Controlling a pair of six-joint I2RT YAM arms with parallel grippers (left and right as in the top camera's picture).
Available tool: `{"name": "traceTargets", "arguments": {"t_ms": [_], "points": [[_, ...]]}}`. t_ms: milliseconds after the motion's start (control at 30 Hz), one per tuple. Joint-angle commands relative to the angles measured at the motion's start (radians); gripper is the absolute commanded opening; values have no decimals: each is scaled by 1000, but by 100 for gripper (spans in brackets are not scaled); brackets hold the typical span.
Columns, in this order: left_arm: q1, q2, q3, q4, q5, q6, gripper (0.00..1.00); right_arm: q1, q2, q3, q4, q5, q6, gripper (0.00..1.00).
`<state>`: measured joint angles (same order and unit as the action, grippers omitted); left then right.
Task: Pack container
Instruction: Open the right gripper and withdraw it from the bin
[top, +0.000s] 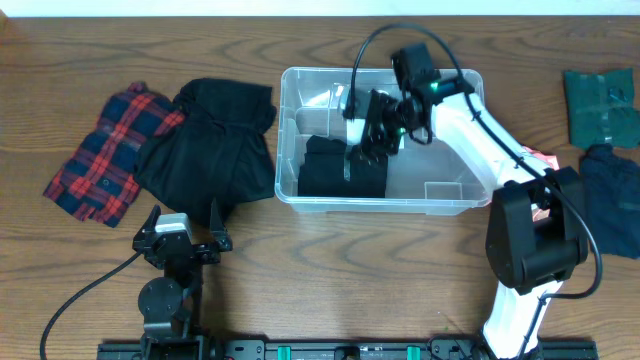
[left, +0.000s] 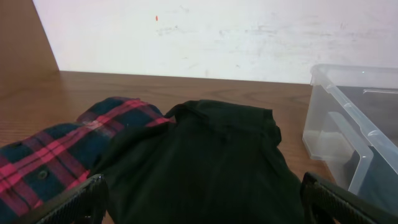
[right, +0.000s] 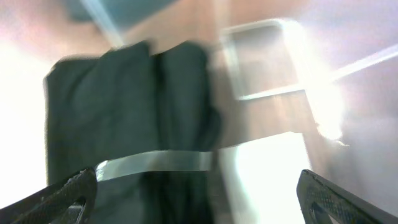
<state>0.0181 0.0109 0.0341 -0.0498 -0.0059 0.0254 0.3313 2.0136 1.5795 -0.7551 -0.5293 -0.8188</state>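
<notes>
The clear plastic container (top: 380, 204) stands mid-table, and a folded black garment (top: 335, 170) lies in its left half. My right gripper (top: 368, 138) hovers just above that garment, inside the container. In the blurred right wrist view it (right: 196, 199) is open with nothing between its fingers, the black garment (right: 124, 99) below it and the container's pale rim (right: 161, 160) crossing the picture. My left gripper (top: 182, 238) stands open near the front left. In the left wrist view it (left: 202, 208) faces a loose black garment (left: 205, 162), and the container (left: 354, 118) is at the right.
A red plaid shirt (top: 110, 150) and the loose black garment (top: 215, 140) lie on the table left of the container. A dark green garment (top: 600, 105) and a navy one (top: 615, 195) lie at the right edge. The right arm reaches over the container's right side.
</notes>
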Motion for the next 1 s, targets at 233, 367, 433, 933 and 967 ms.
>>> {"name": "traceTargets", "arguments": {"t_ms": [233,367,433,933,967], "points": [[5,-7,-30,-21,-5,-5,98,-114,-166,195,-254,268,548,99],[5,-7,-30,-21,-5,-5,98,-241,-237,195,-387,268,598,99],[5,-7,-30,-20,-5,-5,98,-319,-259,195,-451,272,598,99],[5,-7,-30,-21,-5,-5,98,-758,-267,-43,-423,273,635,99],[5,-7,-30,-21,-5,-5,98,-768,-267,-79,-399,279,635,99]]}}
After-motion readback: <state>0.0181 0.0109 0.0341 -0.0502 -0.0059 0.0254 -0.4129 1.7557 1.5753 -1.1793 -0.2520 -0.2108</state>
